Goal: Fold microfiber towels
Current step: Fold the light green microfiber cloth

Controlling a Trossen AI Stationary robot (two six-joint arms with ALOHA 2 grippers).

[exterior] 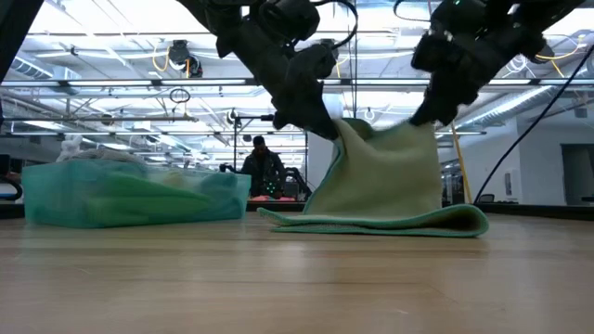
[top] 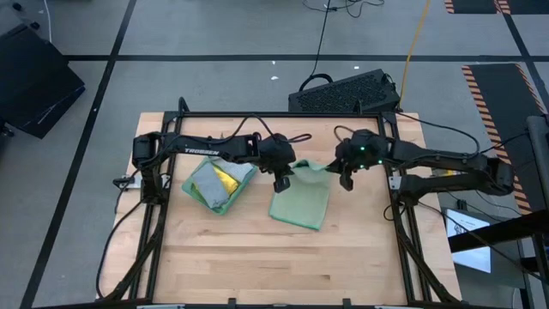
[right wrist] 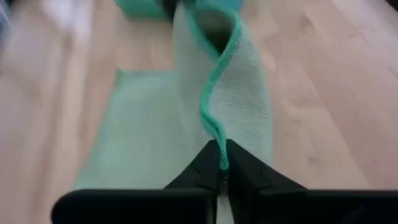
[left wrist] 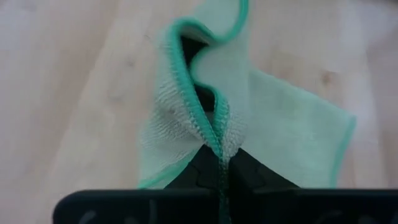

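- High view: a pale green towel (top: 302, 204) lies near the middle of the wooden table (top: 257, 266), and its far edge is lifted off the wood by both arms.
- The left tool (top: 282, 182) is clenched on the far left corner of this towel; in the left wrist view the green-hemmed edge (left wrist: 214, 134) runs straight into the closed tips.
- The right tool (top: 346, 180) is clenched on the far right corner; in the right wrist view the hem (right wrist: 217, 118) is pinched between its two dark fingers (right wrist: 193, 177).
- Low view: the raised part of the towel (exterior: 385, 176) hangs like a curtain between the two tools, the left tool (exterior: 320, 125) at one top corner and the right tool (exterior: 425, 116) at the other, while the lower part stays flat on the table with a rounded fold at its right end.
- To the left of the towel sits a translucent teal bin with grey and yellow cloths in it; it rests on the table just beside the left arm and apart from the held towel.
- In the low view a person (exterior: 263, 169) in dark clothes stands in the room far behind the table.
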